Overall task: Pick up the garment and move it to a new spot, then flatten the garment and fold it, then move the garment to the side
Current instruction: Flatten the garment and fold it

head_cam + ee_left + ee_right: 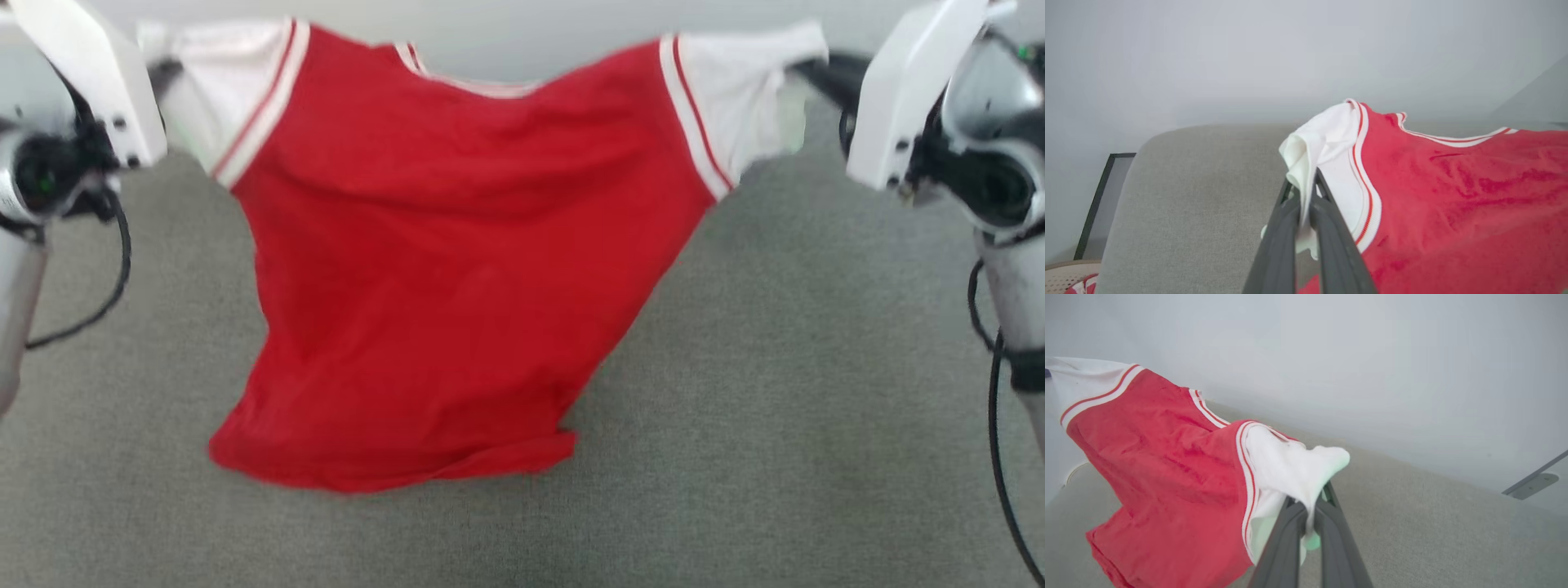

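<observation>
The garment (441,269) hangs spread over the grey surface (816,425), its red hem nearest. Farther back, the left end effector (1305,183) and right end effector (1312,502) each pinch 1 white sleeve, with a pale wall (1249,49) behind.

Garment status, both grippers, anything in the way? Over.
Left gripper and right gripper each shut on a sleeve of the garment. It hangs spread between them over the grey surface. No obstacle seen.
</observation>
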You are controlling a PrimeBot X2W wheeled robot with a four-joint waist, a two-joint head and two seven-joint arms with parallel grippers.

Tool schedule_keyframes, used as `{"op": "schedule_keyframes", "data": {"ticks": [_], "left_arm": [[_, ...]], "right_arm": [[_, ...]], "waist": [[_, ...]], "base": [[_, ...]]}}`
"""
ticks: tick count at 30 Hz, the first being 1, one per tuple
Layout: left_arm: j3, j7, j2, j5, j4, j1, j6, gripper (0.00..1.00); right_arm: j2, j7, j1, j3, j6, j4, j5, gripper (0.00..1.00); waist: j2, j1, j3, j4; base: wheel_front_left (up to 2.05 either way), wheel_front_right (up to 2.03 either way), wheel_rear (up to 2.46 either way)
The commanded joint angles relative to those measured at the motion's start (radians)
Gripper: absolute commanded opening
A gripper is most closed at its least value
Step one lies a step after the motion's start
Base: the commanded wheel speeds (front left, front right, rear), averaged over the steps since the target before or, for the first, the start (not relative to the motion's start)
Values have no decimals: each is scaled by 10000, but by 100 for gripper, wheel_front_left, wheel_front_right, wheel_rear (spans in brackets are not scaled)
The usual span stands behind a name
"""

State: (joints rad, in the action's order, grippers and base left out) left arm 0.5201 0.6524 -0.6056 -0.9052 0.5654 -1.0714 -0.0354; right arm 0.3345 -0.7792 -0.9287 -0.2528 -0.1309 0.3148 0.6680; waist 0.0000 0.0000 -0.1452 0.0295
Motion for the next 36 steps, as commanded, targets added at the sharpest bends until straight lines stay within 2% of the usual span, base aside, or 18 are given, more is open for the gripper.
{"op": "schedule_keyframes", "data": {"ticks": [1,10,18,24,30,36], "left_arm": [[-55,-119,53,77,-44,-176,29,0],[-52,-418,388,40,78,-884,310,0],[35,-233,591,74,384,-1386,191,0],[60,-435,695,210,662,-1698,242,0],[33,-1387,964,497,1399,-2392,377,0],[-131,-3477,1390,1067,2333,-3745,478,0]], "right_arm": [[-45,185,-245,34,3,100,67,0],[-268,1230,-1665,5,3,1249,60,0],[-300,1462,-2646,-128,1,2373,-3,0],[-392,1841,-3067,-245,3,3057,-185,0],[-627,2966,-3841,-480,3,4120,-790,0],[-879,5381,-5164,-627,3,5301,-1812,0]], "waist": [[0,0,367,-52],[0,0,1080,-175],[0,0,1324,-234],[0,0,1111,-279],[0,0,319,-341],[0,0,-780,-373]], "base": [[0,0,0],[0,0,0],[0,0,0],[0,0,0],[0,0,0],[0,0,0]]}}
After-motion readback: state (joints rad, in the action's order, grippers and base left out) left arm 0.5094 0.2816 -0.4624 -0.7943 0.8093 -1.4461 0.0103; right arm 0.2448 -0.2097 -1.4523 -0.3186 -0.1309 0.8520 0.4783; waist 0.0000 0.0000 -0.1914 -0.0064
